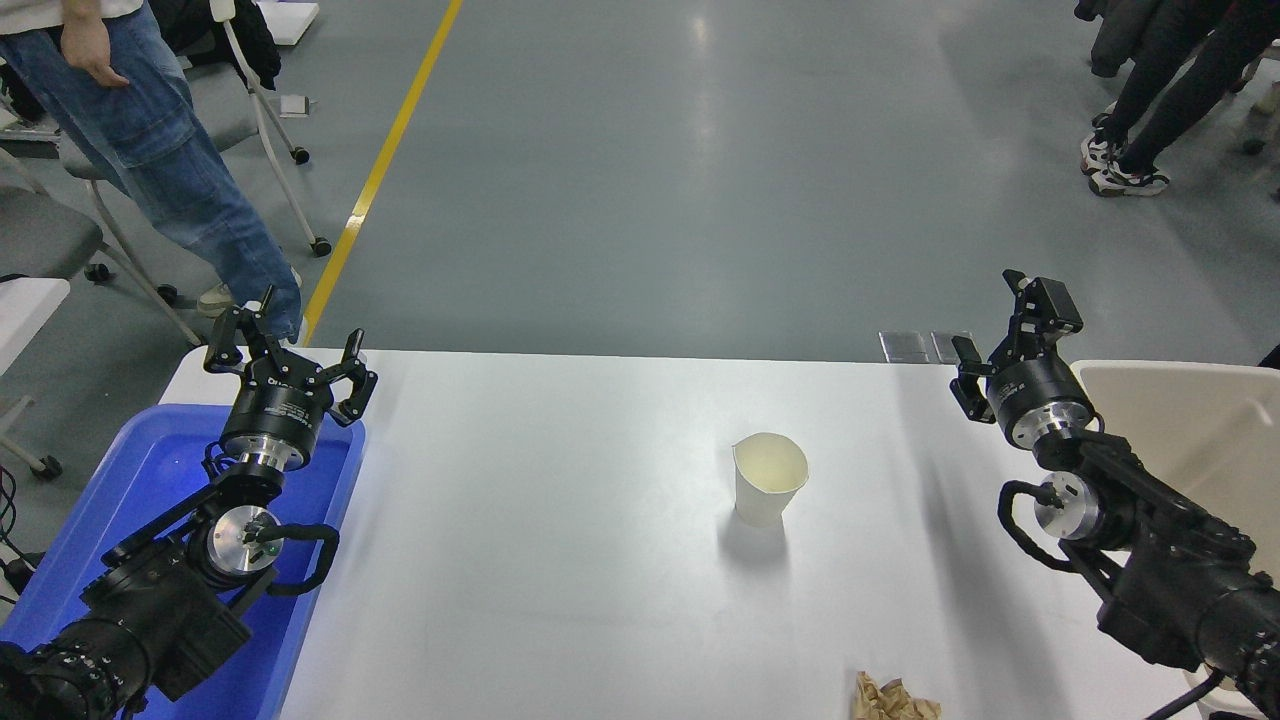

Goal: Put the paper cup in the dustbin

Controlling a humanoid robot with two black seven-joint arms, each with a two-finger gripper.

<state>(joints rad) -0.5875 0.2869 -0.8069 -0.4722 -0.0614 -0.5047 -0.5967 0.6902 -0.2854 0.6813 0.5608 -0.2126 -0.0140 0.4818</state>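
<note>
The paper cup (768, 480) stands upright in the middle of the white table (560, 520), white with a cream inside. The dustbin (1190, 430), beige, sits at the table's right edge, partly hidden behind the right arm. My right gripper (995, 335) is open and empty, raised near the table's far right edge, between the cup and the dustbin, well to the right of the cup. My left gripper (285, 345) is open and empty, parked over the blue tray at the lower left.
A blue plastic tray (120, 500) lies at the table's left under the left arm. A crumpled brown paper wad (893, 698) lies at the front edge. A person in jeans (170, 150) stands at the far left beside chairs; another person's legs (1160, 100) show at the top right.
</note>
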